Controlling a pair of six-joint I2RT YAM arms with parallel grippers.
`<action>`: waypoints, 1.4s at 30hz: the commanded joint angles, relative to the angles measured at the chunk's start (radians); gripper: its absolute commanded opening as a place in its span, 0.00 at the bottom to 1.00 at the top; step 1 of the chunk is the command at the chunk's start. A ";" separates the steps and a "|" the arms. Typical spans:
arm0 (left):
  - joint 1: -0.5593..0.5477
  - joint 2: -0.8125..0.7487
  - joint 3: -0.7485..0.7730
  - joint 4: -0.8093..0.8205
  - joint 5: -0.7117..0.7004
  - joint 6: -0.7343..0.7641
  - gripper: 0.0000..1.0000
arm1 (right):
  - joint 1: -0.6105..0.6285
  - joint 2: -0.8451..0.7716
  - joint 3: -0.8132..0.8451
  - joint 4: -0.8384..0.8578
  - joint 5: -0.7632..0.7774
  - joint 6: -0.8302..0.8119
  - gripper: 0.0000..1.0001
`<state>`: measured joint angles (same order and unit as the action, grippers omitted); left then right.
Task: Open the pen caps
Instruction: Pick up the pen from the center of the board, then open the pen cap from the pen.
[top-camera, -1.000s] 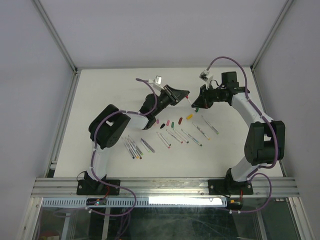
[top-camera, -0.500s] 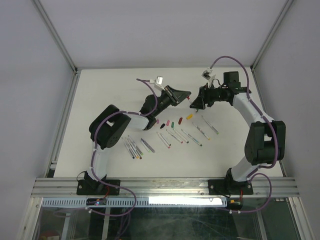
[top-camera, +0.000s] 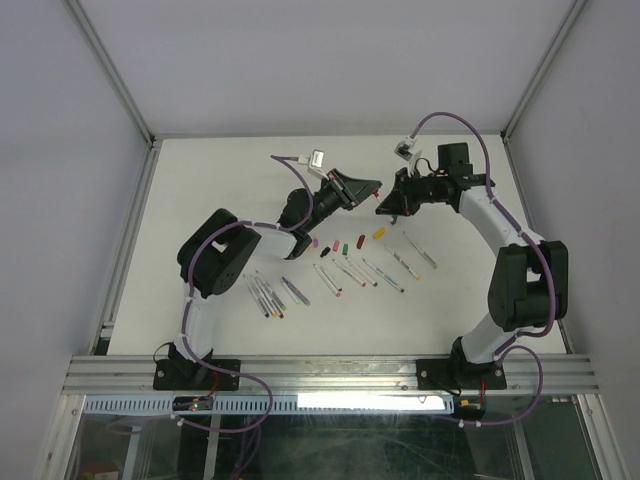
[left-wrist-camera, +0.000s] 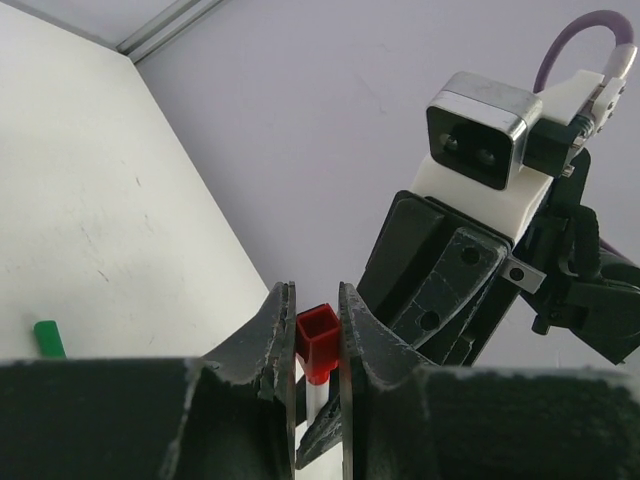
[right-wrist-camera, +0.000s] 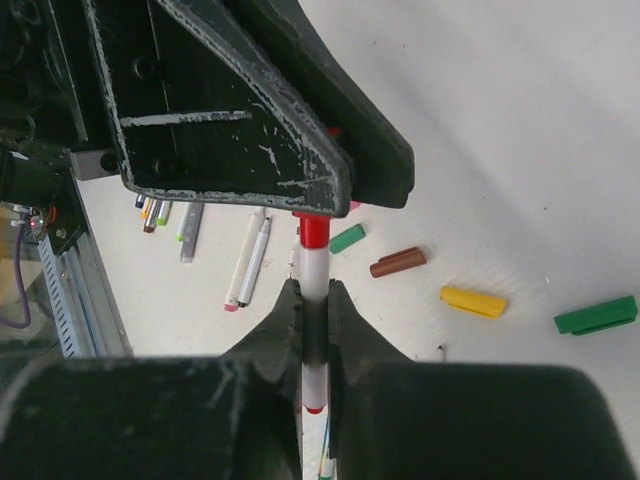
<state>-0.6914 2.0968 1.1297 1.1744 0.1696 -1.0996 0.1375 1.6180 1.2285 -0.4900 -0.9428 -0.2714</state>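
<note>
In the left wrist view the left gripper (left-wrist-camera: 316, 300) pinches a red cap (left-wrist-camera: 318, 335) above the table (left-wrist-camera: 100, 200). The right wrist view adds the right gripper (right-wrist-camera: 313, 295) clamped on the pen's white barrel (right-wrist-camera: 309, 263), with loose caps (right-wrist-camera: 398, 262) lying below.

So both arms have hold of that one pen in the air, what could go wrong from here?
1. The left tool pinches the red cap only near its tips, so the cap may slip free when pulled.
2. The right tool grips the pen right beside the other tool; they might bump.
3. If either grip fails, the pen could drop among the loose caps on the table.
</note>
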 joint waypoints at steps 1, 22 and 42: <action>0.092 -0.033 0.070 0.111 -0.037 0.039 0.00 | 0.005 -0.030 0.006 -0.024 0.017 -0.041 0.00; 0.369 -0.270 0.035 -0.100 -0.063 0.074 0.00 | -0.015 -0.046 0.003 -0.094 0.213 -0.110 0.00; 0.094 -0.310 -0.223 -0.346 -0.067 0.069 0.00 | -0.194 0.181 0.039 -0.230 0.569 -0.212 0.13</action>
<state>-0.5385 1.7931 0.8410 0.9142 0.1509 -1.0821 -0.0608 1.8019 1.2324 -0.7158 -0.4118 -0.4538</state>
